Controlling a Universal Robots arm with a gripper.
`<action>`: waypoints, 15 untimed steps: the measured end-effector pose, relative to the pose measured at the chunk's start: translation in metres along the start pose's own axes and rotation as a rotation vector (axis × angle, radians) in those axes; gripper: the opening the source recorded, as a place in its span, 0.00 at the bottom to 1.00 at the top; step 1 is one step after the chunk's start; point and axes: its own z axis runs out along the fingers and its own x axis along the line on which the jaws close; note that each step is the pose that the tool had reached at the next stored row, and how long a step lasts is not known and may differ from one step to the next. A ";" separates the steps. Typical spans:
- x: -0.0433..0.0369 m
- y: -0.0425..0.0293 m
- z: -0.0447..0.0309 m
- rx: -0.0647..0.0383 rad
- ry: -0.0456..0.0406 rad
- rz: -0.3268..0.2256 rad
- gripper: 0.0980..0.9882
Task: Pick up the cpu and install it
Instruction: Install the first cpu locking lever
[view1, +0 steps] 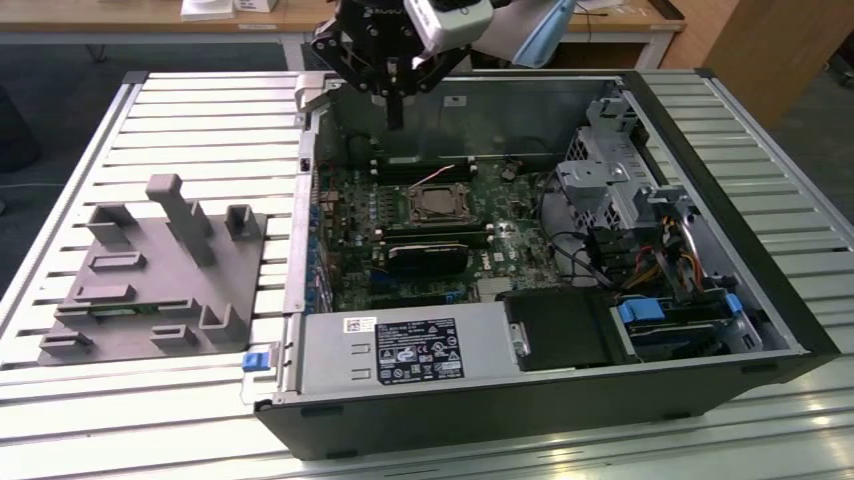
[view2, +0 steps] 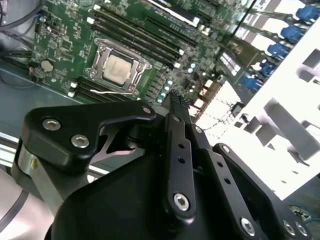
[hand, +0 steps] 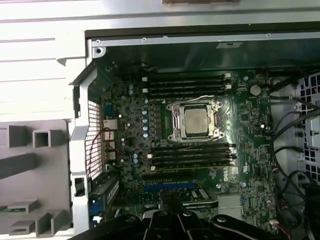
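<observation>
My black linkage-fingered gripper (view1: 395, 112) hangs at the upper centre of the exterior view, fingers pressed together and holding nothing. The cpu (hand: 195, 121), a flat square chip with a silvery-grey lid, already sits in the metal-framed socket (hand: 175, 108) on the green motherboard (hand: 250, 165). It lies below my fingertips, slightly toward the exterior view's right; being square, it has no long axis.

We see the black metal-linked gripper (view2: 176, 102), fingers pressed together, above the green motherboard (view2: 65, 45) whose socket holds the pale square cpu (view2: 119, 68).
</observation>
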 end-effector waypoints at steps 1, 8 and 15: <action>-0.0014 0.0010 0.0006 0.000 0.0000 0.000 0.01; -0.0106 0.0093 0.0082 0.000 0.0004 0.000 0.01; -0.0124 0.0116 0.0211 0.001 0.0005 0.000 0.01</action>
